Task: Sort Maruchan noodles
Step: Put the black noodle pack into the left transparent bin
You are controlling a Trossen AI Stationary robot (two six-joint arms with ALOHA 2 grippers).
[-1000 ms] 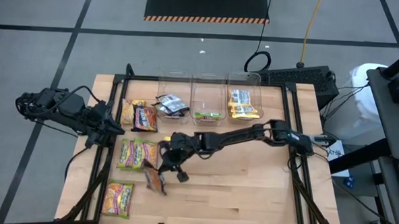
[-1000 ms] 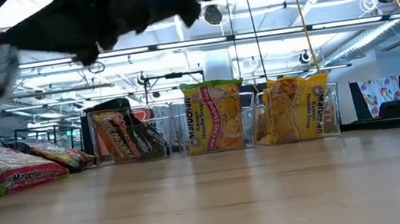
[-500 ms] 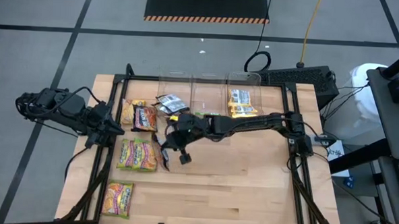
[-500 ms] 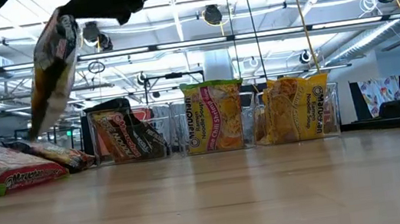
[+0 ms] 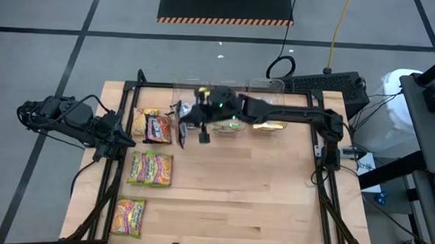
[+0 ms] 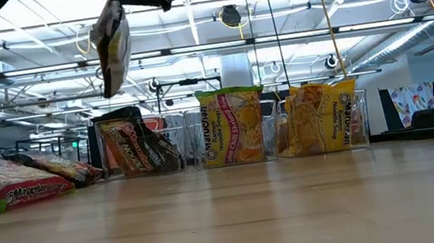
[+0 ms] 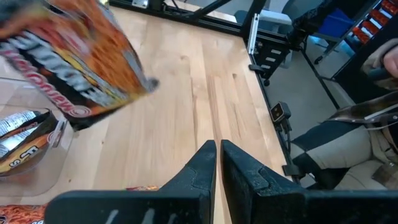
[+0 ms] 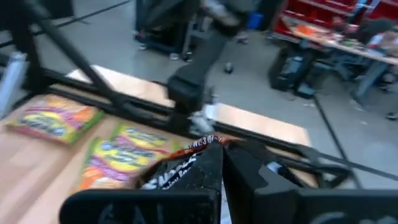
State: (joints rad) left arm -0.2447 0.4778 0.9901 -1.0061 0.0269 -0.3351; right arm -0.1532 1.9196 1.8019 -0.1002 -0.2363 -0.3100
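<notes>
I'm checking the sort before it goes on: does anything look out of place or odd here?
Only one thing: a black packet hangs in the air from the right gripper, above the leftmost bin, being carried. The loose packets lie flat on the table's left side, and the left gripper waits there.

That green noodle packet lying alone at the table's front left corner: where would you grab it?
Probably from straight above, pinching one short end of the lone green packet: it lies flat on the table, so only an edge offers grip. The left gripper, shut at the left edge, is nearest; the right gripper holds a black packet aloft.
</notes>
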